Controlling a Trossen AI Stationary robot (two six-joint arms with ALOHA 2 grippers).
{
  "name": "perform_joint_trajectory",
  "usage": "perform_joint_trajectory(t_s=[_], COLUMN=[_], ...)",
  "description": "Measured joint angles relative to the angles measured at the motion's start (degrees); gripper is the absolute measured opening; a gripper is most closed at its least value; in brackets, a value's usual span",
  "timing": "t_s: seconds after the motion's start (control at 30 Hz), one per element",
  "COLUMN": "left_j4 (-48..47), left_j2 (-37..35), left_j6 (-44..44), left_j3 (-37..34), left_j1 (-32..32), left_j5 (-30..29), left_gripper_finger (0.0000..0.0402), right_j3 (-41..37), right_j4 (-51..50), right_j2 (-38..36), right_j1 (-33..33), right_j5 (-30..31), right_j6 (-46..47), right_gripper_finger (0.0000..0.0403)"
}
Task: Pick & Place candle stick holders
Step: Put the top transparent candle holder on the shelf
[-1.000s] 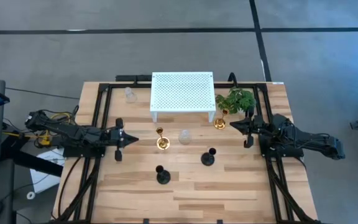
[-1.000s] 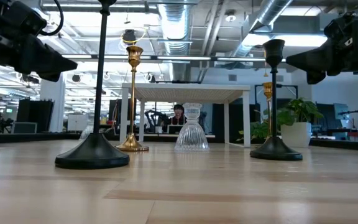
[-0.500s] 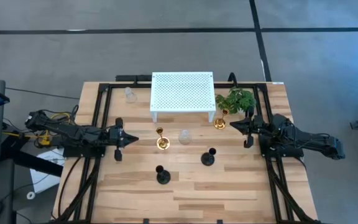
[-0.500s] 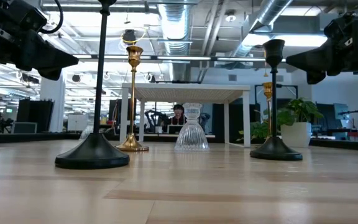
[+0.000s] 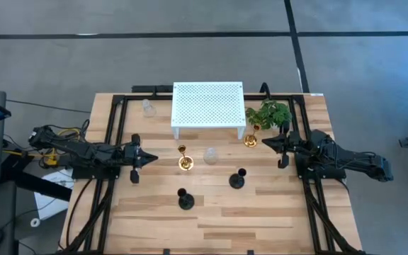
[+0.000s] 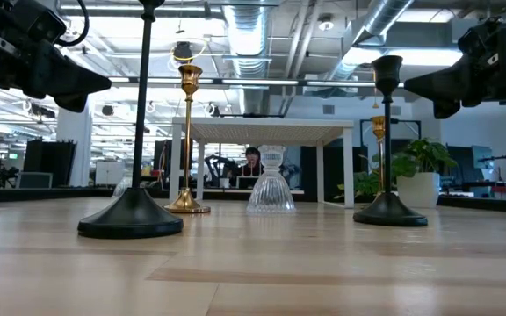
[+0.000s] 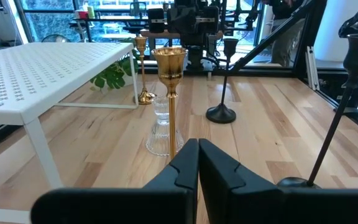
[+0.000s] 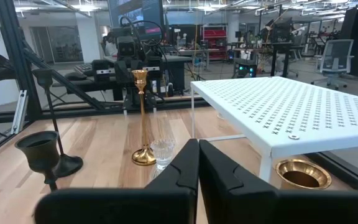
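Note:
Two gold holders stand on their round bases: one point(image 5: 184, 159) left of the table's middle, one point(image 5: 251, 139) by the rack's right leg. Two black holders stand nearer: one point(image 5: 185, 199) front left, one point(image 5: 237, 178) right of middle. A clear glass holder point(image 5: 210, 156) stands between the gold ones, another point(image 5: 148, 107) at the far left. My left gripper point(image 5: 153, 159) is shut and empty, above the table, left of the nearer gold holder point(image 7: 170, 93). My right gripper point(image 5: 264, 142) is shut and empty, just right of the far gold holder point(image 8: 302, 173).
A white perforated rack point(image 5: 208, 106) stands on legs at the far middle. A green leafy plant point(image 5: 269, 113) stands at its right. Black frame rails point(image 5: 113, 134) run along both table sides. Bare wood lies along the near edge.

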Motion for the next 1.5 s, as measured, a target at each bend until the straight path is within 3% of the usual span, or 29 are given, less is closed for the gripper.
perform_joint_trajectory(t_s=[1.5], left_j4=[1.33], left_j2=[0.0], left_j6=[0.13], left_j3=[0.0], left_j1=[0.0], left_j5=[0.0], left_gripper_finger=[0.0011], right_j3=[0.01], right_j4=[0.0], right_j2=[0.0], right_j1=[0.0], right_j5=[0.0], right_j6=[0.0], right_gripper_finger=[0.0])
